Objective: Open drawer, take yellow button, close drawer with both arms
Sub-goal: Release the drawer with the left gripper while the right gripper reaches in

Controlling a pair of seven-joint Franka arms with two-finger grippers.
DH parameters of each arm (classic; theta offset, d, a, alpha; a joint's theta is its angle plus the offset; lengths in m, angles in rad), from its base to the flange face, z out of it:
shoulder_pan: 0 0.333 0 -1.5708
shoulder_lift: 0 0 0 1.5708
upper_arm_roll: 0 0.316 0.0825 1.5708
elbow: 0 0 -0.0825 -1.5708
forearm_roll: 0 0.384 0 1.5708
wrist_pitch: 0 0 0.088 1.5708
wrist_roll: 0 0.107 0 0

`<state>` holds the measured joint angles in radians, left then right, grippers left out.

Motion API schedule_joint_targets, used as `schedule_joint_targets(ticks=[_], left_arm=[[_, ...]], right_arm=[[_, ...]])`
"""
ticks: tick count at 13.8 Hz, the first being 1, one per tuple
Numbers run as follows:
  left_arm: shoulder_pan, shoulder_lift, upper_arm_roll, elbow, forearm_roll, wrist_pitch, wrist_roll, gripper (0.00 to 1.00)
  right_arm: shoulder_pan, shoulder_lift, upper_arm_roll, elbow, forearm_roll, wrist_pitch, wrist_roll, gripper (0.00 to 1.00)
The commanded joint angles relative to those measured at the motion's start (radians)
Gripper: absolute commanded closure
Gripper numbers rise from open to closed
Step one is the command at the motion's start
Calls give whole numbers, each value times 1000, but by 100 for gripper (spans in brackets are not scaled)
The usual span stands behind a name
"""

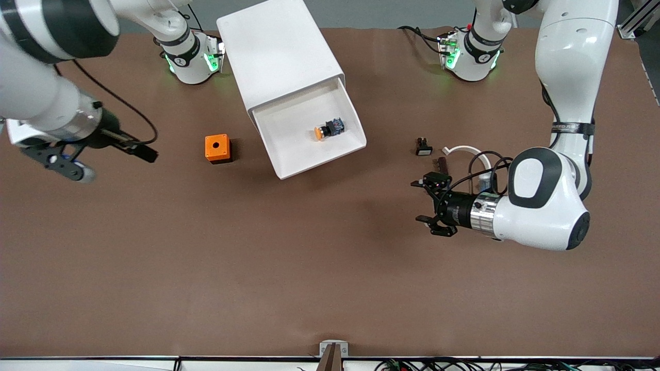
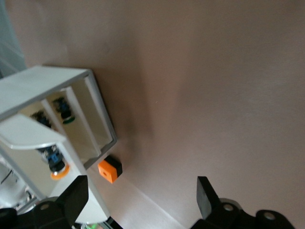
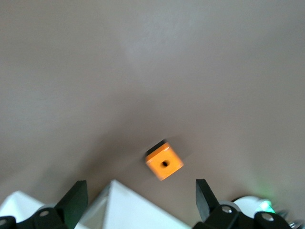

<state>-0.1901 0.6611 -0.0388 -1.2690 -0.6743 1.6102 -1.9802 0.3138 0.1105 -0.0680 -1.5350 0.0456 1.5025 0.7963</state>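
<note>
Button (image 1: 325, 130) lying on its side in the pulled-out top drawer (image 1: 309, 131), orange cap toward the right arm's end of the table, black-and-blue body toward the left arm's end; touched by neither gripper. Also seen from the left wrist view (image 2: 57, 164) inside the same drawer (image 2: 28, 136). Drawer drawn well out of the white cabinet (image 1: 281, 54), its front lip toward the front camera.

Orange cube (image 1: 217, 148) (one hole in its top face) on the table beside the drawer, toward the right arm's end. Small black part (image 1: 423, 147) with a white face on the table toward the left arm's end, a white curved piece (image 1: 466, 151) just beside it.

Left gripper (image 1: 432, 205) over bare brown table (image 1: 258, 268), well apart from the drawer, fingers (image 1: 424, 184) spread wide, nothing between them. Right gripper (image 1: 64, 166) over the table at the right arm's end, well apart from the cube, fingers parted and holding nothing.
</note>
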Motion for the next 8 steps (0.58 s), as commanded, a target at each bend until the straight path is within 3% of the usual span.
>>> schedule_joint_targets(ticks=[1,4,8], left_arm=[[-5,-44,40,-12,77,-6,124,0],[-5,-101,34,-13,177,-6,204,0],[-15,-146,28,-20,266,-6,376,0]], right_arm=[[141,-6,-13,-4,17,31,247,0],[302,8,-13,-5,36,131,539,0],[415,54,-13,-13,51,225,754,0]])
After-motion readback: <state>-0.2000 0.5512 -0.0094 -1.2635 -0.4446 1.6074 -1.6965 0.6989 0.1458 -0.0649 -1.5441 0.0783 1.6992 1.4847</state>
